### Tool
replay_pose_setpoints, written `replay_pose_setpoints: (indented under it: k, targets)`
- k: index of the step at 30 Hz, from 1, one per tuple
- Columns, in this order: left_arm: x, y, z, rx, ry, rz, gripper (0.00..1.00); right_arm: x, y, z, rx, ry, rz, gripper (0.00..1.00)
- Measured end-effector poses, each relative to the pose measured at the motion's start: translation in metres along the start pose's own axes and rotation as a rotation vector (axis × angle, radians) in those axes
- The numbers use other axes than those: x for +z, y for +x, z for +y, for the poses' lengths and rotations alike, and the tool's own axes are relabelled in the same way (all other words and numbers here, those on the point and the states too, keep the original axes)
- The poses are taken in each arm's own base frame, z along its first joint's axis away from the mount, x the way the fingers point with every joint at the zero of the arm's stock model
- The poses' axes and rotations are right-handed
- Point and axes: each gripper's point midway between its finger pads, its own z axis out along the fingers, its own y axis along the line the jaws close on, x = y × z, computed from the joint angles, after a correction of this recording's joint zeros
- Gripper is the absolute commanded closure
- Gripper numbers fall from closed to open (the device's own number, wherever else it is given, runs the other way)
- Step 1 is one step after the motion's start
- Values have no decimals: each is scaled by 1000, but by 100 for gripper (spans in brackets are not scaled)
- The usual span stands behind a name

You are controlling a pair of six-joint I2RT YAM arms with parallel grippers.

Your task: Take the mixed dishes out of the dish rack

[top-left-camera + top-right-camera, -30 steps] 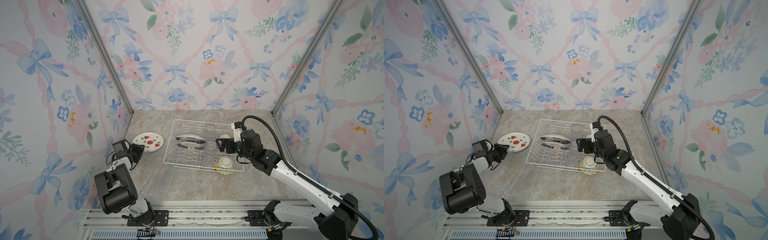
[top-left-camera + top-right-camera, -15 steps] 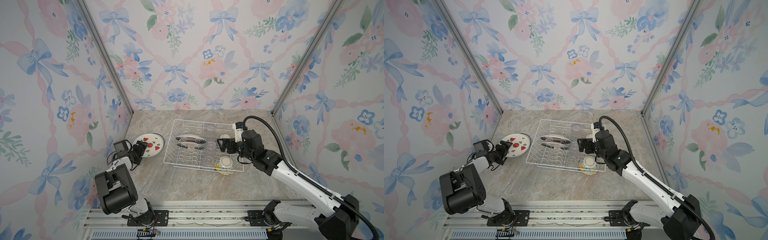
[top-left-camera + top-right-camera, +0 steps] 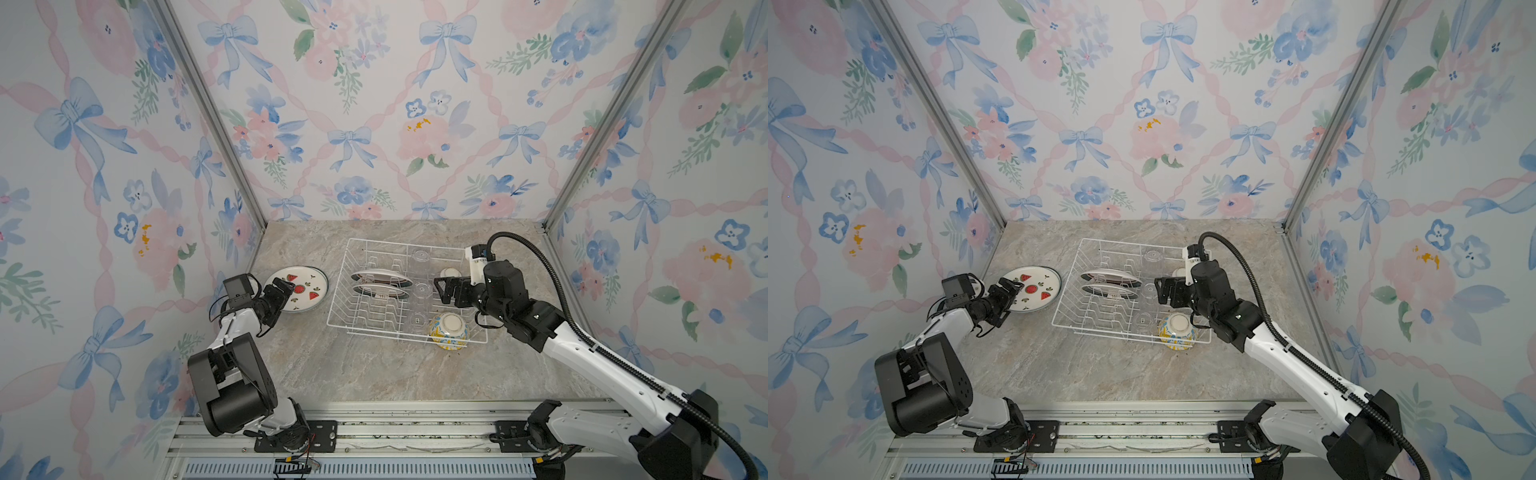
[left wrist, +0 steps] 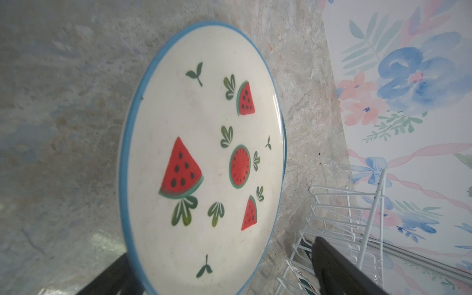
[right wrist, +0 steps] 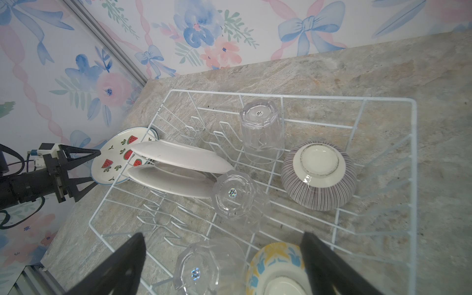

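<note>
Evidently the watermelon plate [image 3: 305, 286] lies near the left edge of the surface [image 3: 353, 365], the left gripper [image 3: 279, 291] spread apart at its rim. Centre-right, the dish rack [image 3: 368, 309] holds plates [image 3: 380, 276], glass cups [image 3: 420, 259] and bowls [image 3: 449, 330]. The right gripper [image 3: 441, 291], jaws apart, hovers by the middle glass cup [image 3: 420, 289], probably the next grasp.

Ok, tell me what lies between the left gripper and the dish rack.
The watermelon plate lies between the left gripper and the dish rack; both top views show it.

The yellow-blue bowl [image 5: 275, 270] is cut off by the right wrist view's edge.
</note>
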Motion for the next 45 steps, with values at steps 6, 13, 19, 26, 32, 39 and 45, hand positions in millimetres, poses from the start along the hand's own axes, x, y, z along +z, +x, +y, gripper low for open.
replay_pose_setpoints:
  k: [6, 13, 19, 26, 32, 39, 45]
  targets:
    - [3, 8, 12, 22, -53, 45, 2, -3, 0, -2, 2, -2, -5, 3]
    - [0, 5, 16, 94, -115, 46, 2, -7, 0, -7, 10, 1, -13, 3]
    - [-13, -22, 15, 220, -228, -22, 2, -6, 4, -10, 13, 3, -3, 3]
    - [-19, -20, 26, 275, -320, -21, 2, -15, 3, -12, 18, -9, -16, 3]
    - [-49, -22, 6, 324, -285, -106, 2, -30, -1, -10, 14, -24, -38, 3]
    - [-82, -4, -27, 370, -153, -172, 2, -34, 4, -5, 11, -59, -21, 3]
    - [-110, 18, -56, 416, -22, -226, 2, -34, 19, 13, -22, -106, 29, 3]
